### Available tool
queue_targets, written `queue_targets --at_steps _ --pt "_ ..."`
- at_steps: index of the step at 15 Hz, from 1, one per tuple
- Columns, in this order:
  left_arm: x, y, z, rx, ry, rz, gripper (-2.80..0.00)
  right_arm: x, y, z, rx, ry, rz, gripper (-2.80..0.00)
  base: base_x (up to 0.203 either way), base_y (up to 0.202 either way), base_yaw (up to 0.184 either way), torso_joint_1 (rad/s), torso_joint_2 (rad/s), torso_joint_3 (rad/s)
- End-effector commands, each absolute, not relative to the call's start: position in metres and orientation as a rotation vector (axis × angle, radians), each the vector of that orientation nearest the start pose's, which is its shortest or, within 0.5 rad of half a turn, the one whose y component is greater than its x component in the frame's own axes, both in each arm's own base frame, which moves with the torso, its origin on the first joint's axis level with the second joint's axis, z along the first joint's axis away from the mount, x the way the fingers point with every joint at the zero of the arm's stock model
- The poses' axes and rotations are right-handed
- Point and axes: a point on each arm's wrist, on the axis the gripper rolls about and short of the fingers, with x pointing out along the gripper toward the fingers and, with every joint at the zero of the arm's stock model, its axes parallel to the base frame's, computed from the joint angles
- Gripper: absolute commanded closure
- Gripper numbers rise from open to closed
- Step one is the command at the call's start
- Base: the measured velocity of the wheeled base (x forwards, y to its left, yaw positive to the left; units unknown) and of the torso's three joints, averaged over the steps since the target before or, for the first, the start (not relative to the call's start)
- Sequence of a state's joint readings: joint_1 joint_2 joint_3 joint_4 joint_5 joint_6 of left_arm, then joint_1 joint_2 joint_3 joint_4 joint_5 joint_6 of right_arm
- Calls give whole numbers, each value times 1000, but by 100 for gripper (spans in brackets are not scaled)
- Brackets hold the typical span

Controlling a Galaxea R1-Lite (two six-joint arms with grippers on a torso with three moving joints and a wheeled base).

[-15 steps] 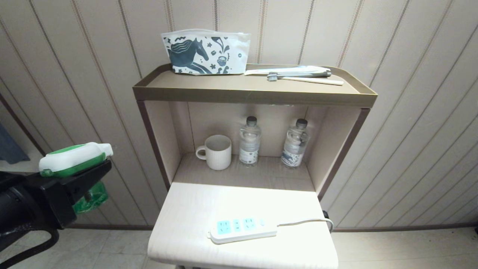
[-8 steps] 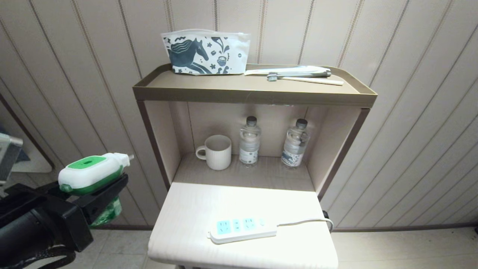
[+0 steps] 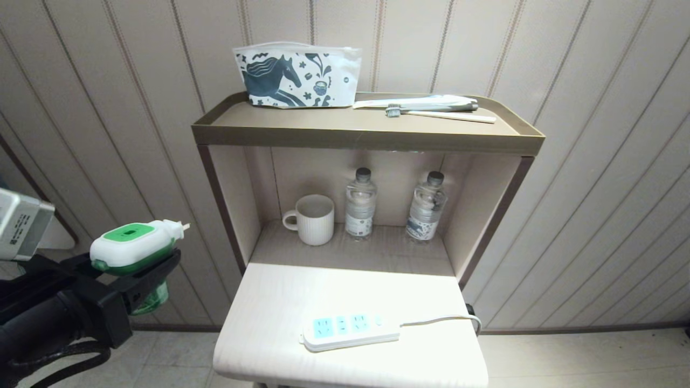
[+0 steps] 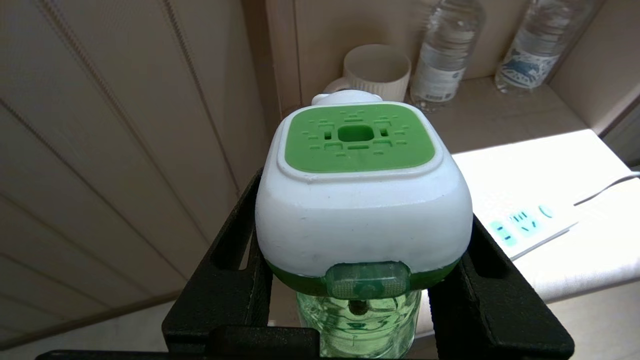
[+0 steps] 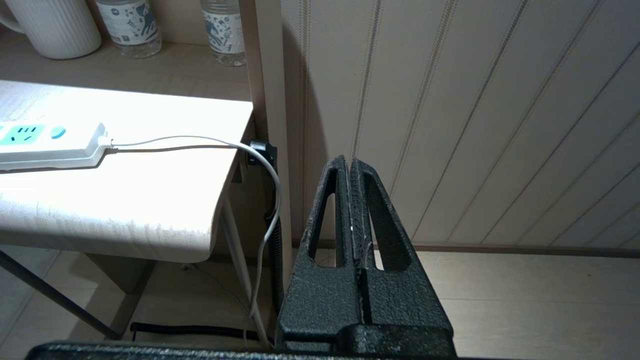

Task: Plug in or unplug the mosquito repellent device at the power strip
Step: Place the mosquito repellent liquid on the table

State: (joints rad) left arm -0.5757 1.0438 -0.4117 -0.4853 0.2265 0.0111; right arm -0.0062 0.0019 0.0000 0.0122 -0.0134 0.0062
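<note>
Green-topped mosquito repellent device point(image 3: 132, 246) between left gripper point(image 3: 141, 269) fingers

The power strip point(image 3: 350, 330) lies near the table's point(image 3: 269, 302) front edge, bare tabletop open behind it; a mug point(image 3: 311, 219) and two water bottles point(image 3: 360, 202) crowd the back alcove.

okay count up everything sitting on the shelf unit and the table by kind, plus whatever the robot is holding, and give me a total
Clear plastic water bottles: 2
White ribbed mug: 1
White horse-print pouch: 1
White toothbrush: 1
Toothpaste tube: 1
White power strip with light-blue sockets: 1
Green-and-white mosquito repellent device, held in the left gripper: 1
Total: 8
</note>
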Motion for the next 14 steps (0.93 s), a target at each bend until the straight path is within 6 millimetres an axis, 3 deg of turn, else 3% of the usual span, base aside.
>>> queue_targets --at_steps 1,6,14 --pt "120 -65 201 64 142 -341 0 -22 0 74 6 17 -20 0 0 0 0 0 0 0" --pt "118 -59 190 96 180 -316 0 -23 0 74 6 15 -20 0 0 0 0 0 0 0" --pt "115 -61 184 86 210 -435 0 -23 0 74 6 15 -20 0 0 0 0 0 0 0"
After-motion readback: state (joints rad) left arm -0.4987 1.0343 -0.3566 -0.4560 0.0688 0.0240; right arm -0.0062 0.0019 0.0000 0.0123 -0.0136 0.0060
